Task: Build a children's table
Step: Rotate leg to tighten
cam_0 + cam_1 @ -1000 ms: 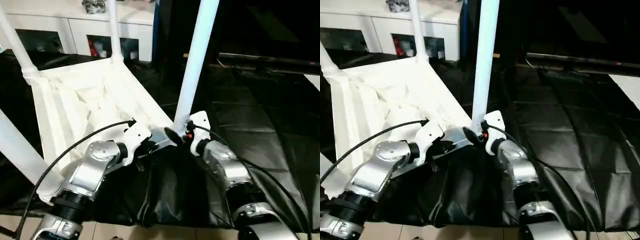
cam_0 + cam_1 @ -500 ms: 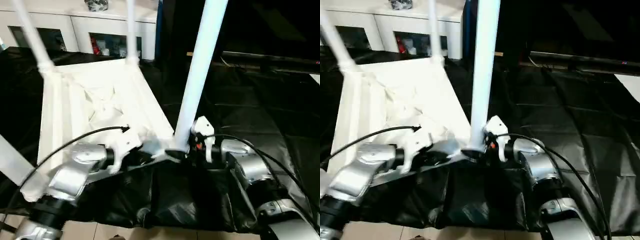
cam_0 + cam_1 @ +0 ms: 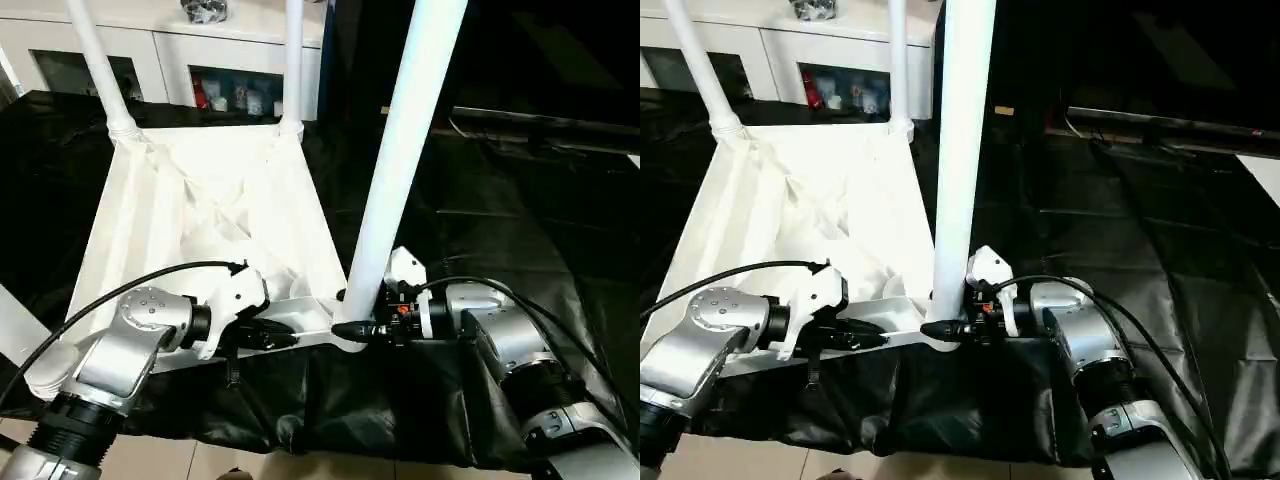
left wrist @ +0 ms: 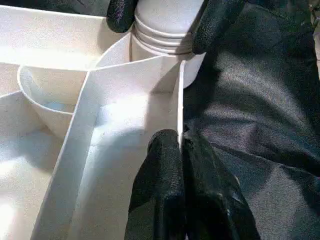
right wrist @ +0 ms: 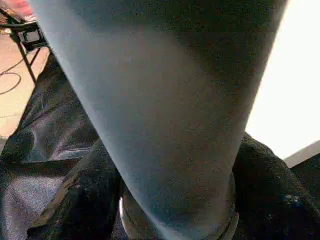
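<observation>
Table (image 3: pixel 200 215) upside down on black cover (image 3: pixel 520 230), ribbed underside up, legs pointing upward. Near leg (image 3: pixel 400 150) stands in corner socket (image 4: pixel 167 37) at edge closest to robot (two far legs also upright, by white cabinet (image 3: pixel 180 60)). Left gripper (image 4: pixel 181 145) pinched closed on thin rim (image 4: pixel 179 100) of top, just beside that socket. Right gripper (image 3: pixel 352 318) at base of near leg, black fingers (image 4: pixel 212 22) one on each side of it and around it; actual clamping cannot tell
</observation>
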{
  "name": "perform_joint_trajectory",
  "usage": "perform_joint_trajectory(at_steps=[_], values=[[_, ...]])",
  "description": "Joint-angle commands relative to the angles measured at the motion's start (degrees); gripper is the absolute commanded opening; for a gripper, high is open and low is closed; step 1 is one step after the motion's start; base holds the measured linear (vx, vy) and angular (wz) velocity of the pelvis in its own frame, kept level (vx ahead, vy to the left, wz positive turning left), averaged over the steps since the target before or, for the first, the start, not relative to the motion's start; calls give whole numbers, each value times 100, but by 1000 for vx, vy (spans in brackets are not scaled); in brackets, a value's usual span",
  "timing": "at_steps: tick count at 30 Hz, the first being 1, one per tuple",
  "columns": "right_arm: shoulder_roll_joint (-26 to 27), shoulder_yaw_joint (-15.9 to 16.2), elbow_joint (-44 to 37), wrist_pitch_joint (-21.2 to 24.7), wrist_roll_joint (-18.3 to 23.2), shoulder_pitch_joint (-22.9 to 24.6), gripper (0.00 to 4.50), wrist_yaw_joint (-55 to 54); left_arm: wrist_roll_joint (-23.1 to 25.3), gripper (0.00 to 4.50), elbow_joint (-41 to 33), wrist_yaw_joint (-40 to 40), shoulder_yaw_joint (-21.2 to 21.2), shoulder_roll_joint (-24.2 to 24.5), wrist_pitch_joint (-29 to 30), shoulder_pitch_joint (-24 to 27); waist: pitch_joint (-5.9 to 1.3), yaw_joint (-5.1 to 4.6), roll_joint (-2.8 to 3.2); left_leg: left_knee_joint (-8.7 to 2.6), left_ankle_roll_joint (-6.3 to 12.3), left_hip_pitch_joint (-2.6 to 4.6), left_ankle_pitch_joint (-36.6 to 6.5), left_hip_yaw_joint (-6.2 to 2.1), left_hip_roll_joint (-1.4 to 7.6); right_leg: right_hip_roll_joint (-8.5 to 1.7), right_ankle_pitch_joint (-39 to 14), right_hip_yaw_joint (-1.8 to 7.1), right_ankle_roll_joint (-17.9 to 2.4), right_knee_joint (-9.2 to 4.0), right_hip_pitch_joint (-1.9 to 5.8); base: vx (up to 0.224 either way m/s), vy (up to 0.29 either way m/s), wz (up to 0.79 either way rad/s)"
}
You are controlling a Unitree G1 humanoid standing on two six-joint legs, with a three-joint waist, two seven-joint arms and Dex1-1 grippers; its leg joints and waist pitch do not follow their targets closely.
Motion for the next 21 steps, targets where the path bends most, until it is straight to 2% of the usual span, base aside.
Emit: perform_joint_trajectory(at_steps=[1, 2, 4, 6, 7, 9, 11, 12, 14, 16, 17, 18, 19, 21], values=[[399, 391, -155, 18, 70, 190, 269, 22, -68, 0, -232, 264, -217, -341, -124, -117, -327, 0, 30, -409, 215, 100, -943, -100, 348, -517, -610, 275, -1364, -380, 209, 0, 0, 0], [399, 391, -155, 18, 70, 190, 269, 22, -68, 0, -232, 264, -217, -341, -124, -117, -327, 0, 30, -409, 215, 100, -943, -100, 348, -517, -610, 275, -1364, -380, 209, 0, 0, 0], [711, 139, 7, 19, 56, 195, 269, -734, 197, 0, -10, 838, -196, -590, -120, -259, -301, -13, 43, -433, 153, 118, -1132, -106, 354, -519, -882, 284, -1323, -425, 182, 0, 0, 0], [848, 31, 126, 25, 15, 156, 268, -1135, 304, 0, 79, 1096, -181, -708, -143, -328, -278, -39, 46, -466, -20, 139, -1470, -124, 351, -536, -1408, 290, -1244, -473, 161, 0, 0, 0], [1186, -217, 404, -155, -105, 59, 268, -2167, 448, 0, 221, 1659, -129, -1041, -105, -495, -261, -63, 44, -482, -171, 155, -1711, -134, 346, -551, -1918, 303, -1090, -523, 131, 0, 0, 0], [1386, -331, 581, -75, -217, -15, 267, -2889, 515, 0, 222, 1911, -146, -1214, -4, -555, -267, -112, 37, -502, -288, 143, -1861, -182, 334, -562, -2285, 281, -953, -538, 152, 0, 0, 0], [1508, -371, 685, -86, -310, -49, 267, -3315, 584, 0, 232, 2111, -150, -1313, 39, -585, -272, -161, 42, -507, -278, 111, -1858, -193, 326, -557, -2280, 280, -874, -549, 162, 0, 0, 0], [1593, -402, 755, -43, -368, -77, 267, -3626, 646, 0, 246, 2264, -155, -1381, 73, -607, -272, -162, 59, -506, -266, 112, -1855, -191, 324, -556, -2273, 284, -858, -554, 154, 0, 0, 0], [1814, -504, 831, -47, -449, -118, 267, -4236, 773, 0, 244, 2578, -158, -1562, 185, -639, -286, -168, 48, -487, -238, 142, -1800, -171, 318, -550, -2170, 308, -854, -563, 127, 0, 0, 0], [1853, -522, 837, -54, -461, -123, 267, -4322, 798, 0, 245, 2634, -154, -1595, 201, -644, -298, -158, 51, -480, -171, 135, -1626, -154, 318, -524, -1786, 310, -913, -538, 134, 0, 0, 0], [1964, -573, 847, -79, -441, -135, 267, -4442, 811, 0, 233, 2689, -154, -1668, 208, -639, -298, -158, 51, -480, -171, 135, -1626, -154, 318, -524, -1786, 310, -913, -538, 134, 0, 0, 0], [2067, -614, 838, -155, -396, -135, 267, -4459, 821, 0, 220, 2721, -158, -1725, 199, -622, -315, -162, 56, -473, -135, 109, -1436, -140, 316, -509, -1347, 311, -987, -493, 156, 0, 0, 0], [2137, -646, 850, -202, -335, -142, 302, -4479, 828, 0, 207, 2739, -168, -1761, 192, -604, -319, -162, 54, -469, -110, 107, -1382, -134, 312, -507, -1243, 307, -1000, -487, 163, 0, 0, 0], [2116, -670, 728, -98, -154, -113, 337, -4259, 785, 0, 150, 2638, -191, -1720, 159, -543, -326, -158, 64, -452, -48, 112, -1267, -124, 311, -495, -965, 306, -1058, -461, 169, 0, 0, 0]])
